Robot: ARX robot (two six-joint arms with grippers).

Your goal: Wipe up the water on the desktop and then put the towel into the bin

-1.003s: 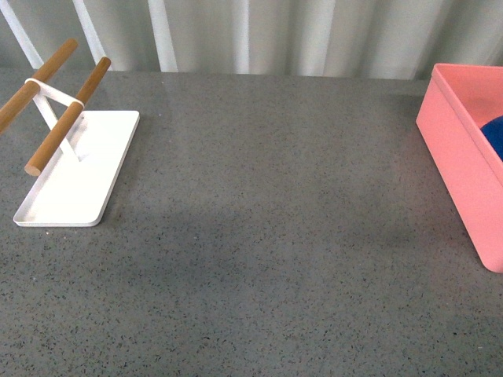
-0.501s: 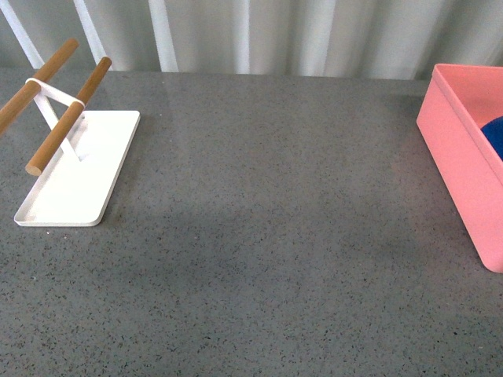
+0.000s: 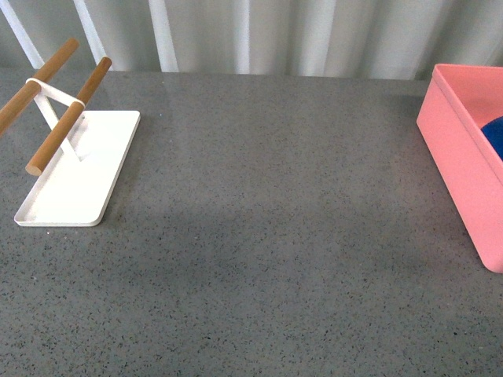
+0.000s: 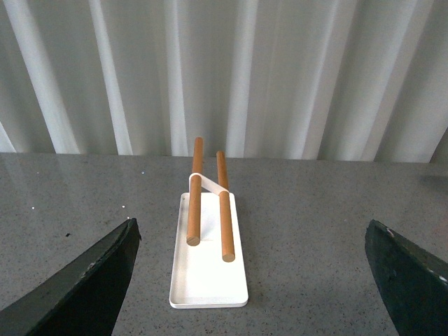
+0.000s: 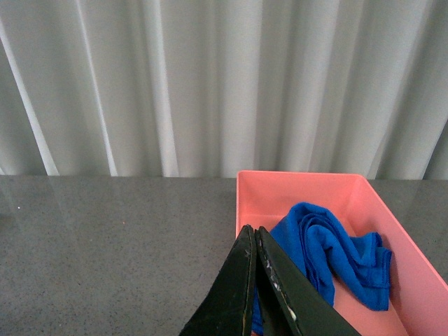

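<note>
A: Starting nearest, the right gripper (image 5: pixel 255 280) fills the foreground of its wrist view, its two dark fingers pressed together with nothing between them, so it is closed and empty.

B: And the left gripper (image 4: pixel 255 280)?

A: Spread wide. One finger sits at each lower corner of its own view, with the white tray and its wooden rods in view between them and nothing held.

B: Where is the towel (image 5: pixel 329 255)?

A: Just beyond the right fingertips, lying crumpled inside the bin (image 5: pixel 308 183). It is bunched in folds against the floor of the box, with no corner over the rim that I can see. The front view catches only a sliver of blue at the right edge.

B: Which arm is nearer to it?

A: The right one, clearly. The bin sits at the right side of the desktop and the right wrist camera looks straight into it along its long axis, which runs away from the gripper. The left arm faces the white tray (image 4: pixel 208 280) with its wooden rods (image 4: pixel 225 224), well apart on the left side.

B: Any water left?

A: I see no puddle or sheen in the front view, though faint damp would be hard to tell on speckled stone. Behind everything hangs a pale pleated curtain (image 3: pixel 259 35). I judge the task essentially done.
</note>
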